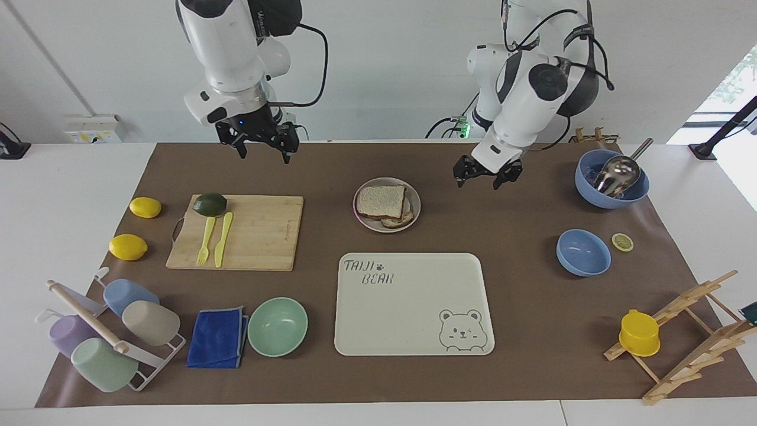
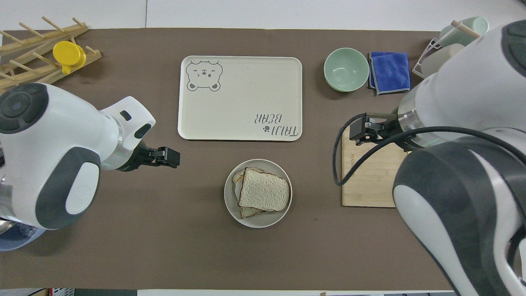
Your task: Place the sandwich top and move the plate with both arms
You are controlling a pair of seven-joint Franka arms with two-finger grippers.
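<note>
Covering the white table (image 1: pixel 77 195), a brown mat (image 1: pixel 508 307); both tools apart.

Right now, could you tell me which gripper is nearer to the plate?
Left. The left gripper hangs just beside the plate, toward the left arm's end; the right gripper is raised above the cutting board's tray-side corner, clearly farther off.

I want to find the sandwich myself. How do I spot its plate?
Look for the big cream tray with the bear drawing. The plate sits on the brown mat just nearer the robots than the tray. It is the only round dish holding bread; the green bowl and blue bowl hold none.
</note>
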